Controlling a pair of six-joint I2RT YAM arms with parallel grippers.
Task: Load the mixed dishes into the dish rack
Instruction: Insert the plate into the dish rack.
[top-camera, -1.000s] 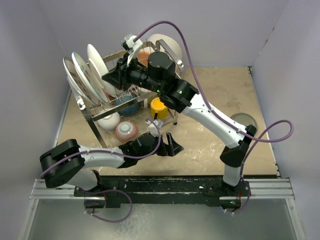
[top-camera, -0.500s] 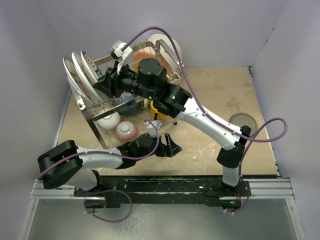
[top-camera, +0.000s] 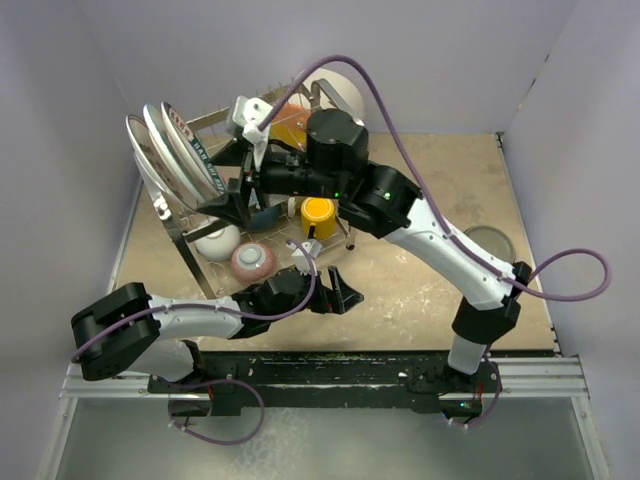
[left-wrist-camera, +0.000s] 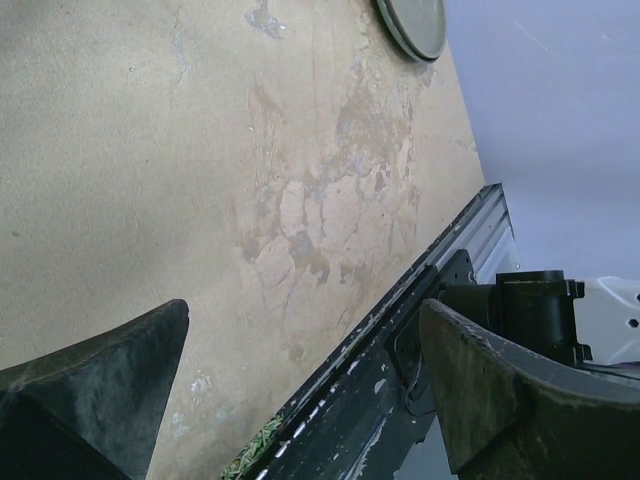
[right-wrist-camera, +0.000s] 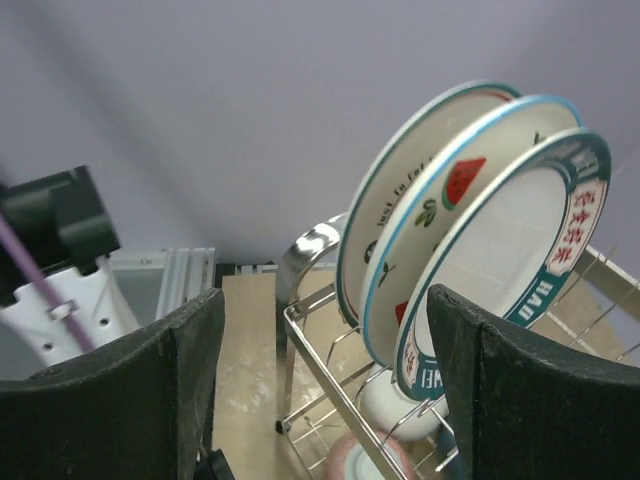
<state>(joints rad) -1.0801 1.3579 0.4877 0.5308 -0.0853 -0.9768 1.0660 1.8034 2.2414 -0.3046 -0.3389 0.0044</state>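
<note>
Since a second ago the right hand has let go of the plate it carried and spread its fingers wide. It now holds nothing, and the plates show through the gap in the right wrist view. The dish rack stands at the far left of the table, with three plates on edge, side by side, in its upper tier. The rearmost plate carries dark script beginning "Just to le", the rest hidden. The middle plate shows a red watermelon slice. The teal-rimmed plate, nearest the hand, has white capitals and red characters, too cut off to read. Below sit one white bowl, one small patterned bowl, one dark blue bowl and one yellow cup. One orange dish and one large white dish are at the rack's far end. Two stacked grey plates lie on the table, well to the right. The left hand hovers over bare table by the rack's front, fingers fully apart and empty. The table is beige and worn, with pale patches; lilac walls close three sides.
</note>
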